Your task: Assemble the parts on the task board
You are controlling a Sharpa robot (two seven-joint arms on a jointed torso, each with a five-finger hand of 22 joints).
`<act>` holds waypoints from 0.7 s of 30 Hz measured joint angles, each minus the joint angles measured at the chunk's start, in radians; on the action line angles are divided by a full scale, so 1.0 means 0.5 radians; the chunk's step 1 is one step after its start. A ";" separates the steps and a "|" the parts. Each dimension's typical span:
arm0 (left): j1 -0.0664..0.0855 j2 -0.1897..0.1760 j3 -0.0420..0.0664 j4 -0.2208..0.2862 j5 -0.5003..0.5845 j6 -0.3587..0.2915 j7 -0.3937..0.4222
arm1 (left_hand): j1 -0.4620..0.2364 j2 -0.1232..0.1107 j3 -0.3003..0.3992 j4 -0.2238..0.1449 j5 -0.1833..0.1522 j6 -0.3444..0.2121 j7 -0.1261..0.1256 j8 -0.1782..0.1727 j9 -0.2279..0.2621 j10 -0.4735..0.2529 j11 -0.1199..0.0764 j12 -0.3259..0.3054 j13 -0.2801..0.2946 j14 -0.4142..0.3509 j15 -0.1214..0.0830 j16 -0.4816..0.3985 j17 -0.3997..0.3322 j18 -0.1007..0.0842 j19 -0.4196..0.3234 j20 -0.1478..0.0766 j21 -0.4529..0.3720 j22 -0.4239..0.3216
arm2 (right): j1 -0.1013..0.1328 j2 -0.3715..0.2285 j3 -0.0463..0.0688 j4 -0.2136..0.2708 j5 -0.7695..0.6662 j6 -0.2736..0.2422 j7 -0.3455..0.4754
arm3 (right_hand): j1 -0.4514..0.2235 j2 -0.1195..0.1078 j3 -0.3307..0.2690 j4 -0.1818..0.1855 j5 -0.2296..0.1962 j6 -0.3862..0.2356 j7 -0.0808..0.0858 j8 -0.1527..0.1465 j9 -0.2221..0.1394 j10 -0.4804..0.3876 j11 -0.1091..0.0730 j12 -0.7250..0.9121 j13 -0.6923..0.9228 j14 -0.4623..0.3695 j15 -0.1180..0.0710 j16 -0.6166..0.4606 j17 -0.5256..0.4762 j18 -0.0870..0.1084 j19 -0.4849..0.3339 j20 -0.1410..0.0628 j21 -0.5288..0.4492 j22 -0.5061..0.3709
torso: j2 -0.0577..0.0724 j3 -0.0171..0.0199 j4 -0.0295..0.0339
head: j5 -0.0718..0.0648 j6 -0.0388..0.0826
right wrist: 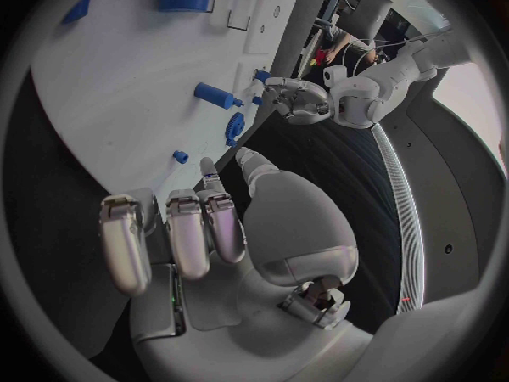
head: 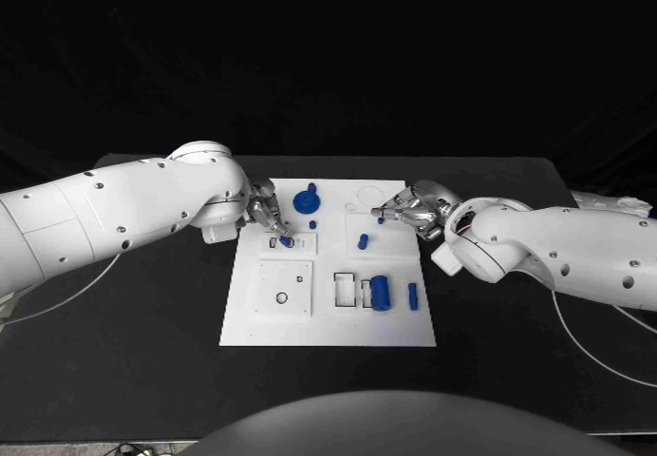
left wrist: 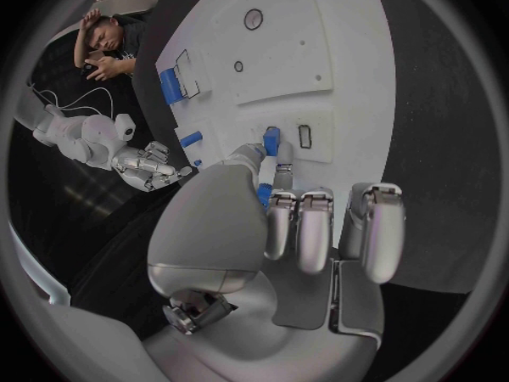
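White task board [head: 260,318]; blue parts [head: 380,293]; black table [head: 137,361]; silver hands.

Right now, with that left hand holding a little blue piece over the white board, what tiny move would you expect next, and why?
Probably a short lowering. The left hand pinches a small blue part with its tip beside a rectangular slot in the task board, so easing it into the slot seems likely. The right hand waits at the board's edge, holding nothing.

The head view looks steeply down from above, at a middling distance, with the task board [head: 328,313] at frame centre. Each wrist view sits close behind its own hand, facing across the board. All three views share the white board [left wrist: 339,51] [right wrist: 117,102].
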 measured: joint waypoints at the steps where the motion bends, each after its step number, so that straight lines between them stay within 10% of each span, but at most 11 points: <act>1: 0.000 0.001 0.000 -0.002 0.000 0.000 0.001 | 0.000 0.000 0.000 0.000 0.000 0.000 0.000 0.000 0.000 0.000 0.000 0.000 0.000 0.000 0.000 0.000 0.000 0.000 0.000 0.000 0.000 0.000 | 0.000 0.000 0.000 0.000 0.000 0.000 0.000 | 0.000 0.000 0.000 0.000 0.000 0.000 0.000 0.000 0.000 0.000 0.000 0.000 0.000 0.000 0.000 0.000 0.000 0.000 0.000 0.000 0.000 0.000 | 0.000 0.0000 0.000 | 0.000 0.000; 21: -0.001 0.009 0.000 -0.036 0.006 0.000 0.022 | 0.000 0.000 0.005 0.006 0.000 0.000 0.000 -0.004 0.000 0.000 0.000 0.000 0.000 0.000 0.000 0.000 0.000 0.000 0.007 -0.007 0.000 0.000 | 0.000 -0.001 0.000 0.002 -0.001 -0.001 0.000 | 0.000 0.000 0.000 0.000 0.000 0.000 0.000 0.000 0.000 0.000 0.000 0.000 0.000 0.000 0.000 0.000 0.000 0.000 0.000 0.000 0.000 0.000 | 0.000 -0.0002 0.000 | -0.002 0.000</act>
